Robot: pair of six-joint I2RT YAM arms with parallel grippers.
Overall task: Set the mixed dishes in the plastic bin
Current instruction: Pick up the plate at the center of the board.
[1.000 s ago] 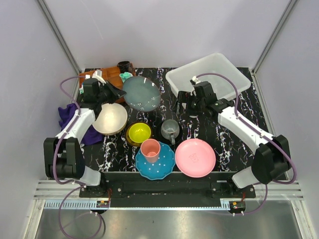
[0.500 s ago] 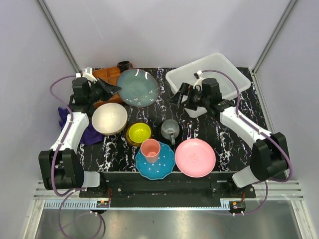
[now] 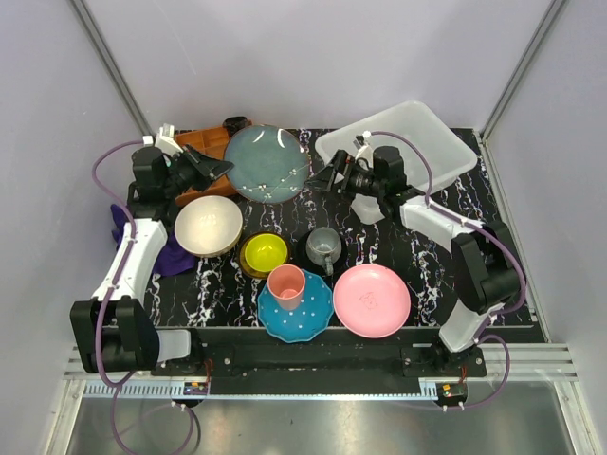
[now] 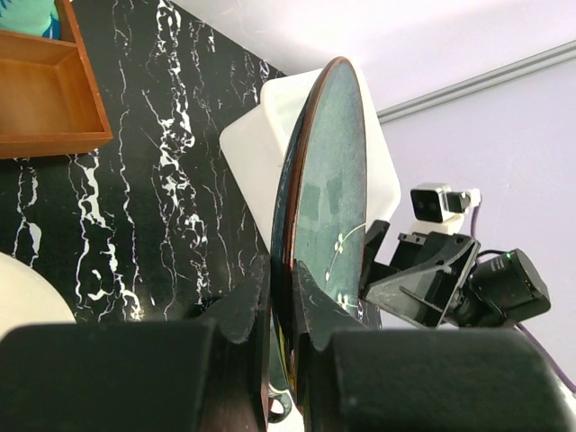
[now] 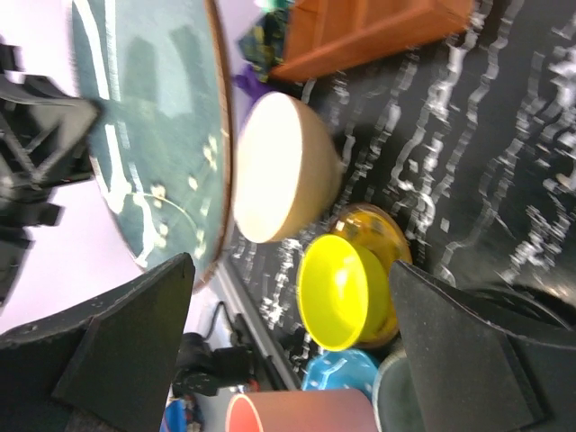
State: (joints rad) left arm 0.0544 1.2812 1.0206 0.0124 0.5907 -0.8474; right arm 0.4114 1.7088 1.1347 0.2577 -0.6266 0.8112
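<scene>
the grey-blue plate [image 3: 266, 163] has a glossy glaze that mirrors the light, and a thin brown edge. the left gripper [image 4: 281, 310], closed on the rim of this plate, has fingers [image 4: 238, 315] of matt black plastic. right of the plate, the plastic bin [image 3: 417, 137] is milky, half-transparent and smooth. left of the plate, the tray [image 3: 204, 142] is brown wood with a soft sheen. below the plate, the table [image 3: 417, 256] is black with white marble veins, smooth and a little shiny. in front of the plate, the cream bowl [image 3: 208, 226] looks matt, the small yellow bowl [image 3: 265, 252] glossy, the pink plate [image 3: 372, 300] smooth with low shine. the purple cloth [image 3: 175, 258] is soft and wrinkled.
</scene>
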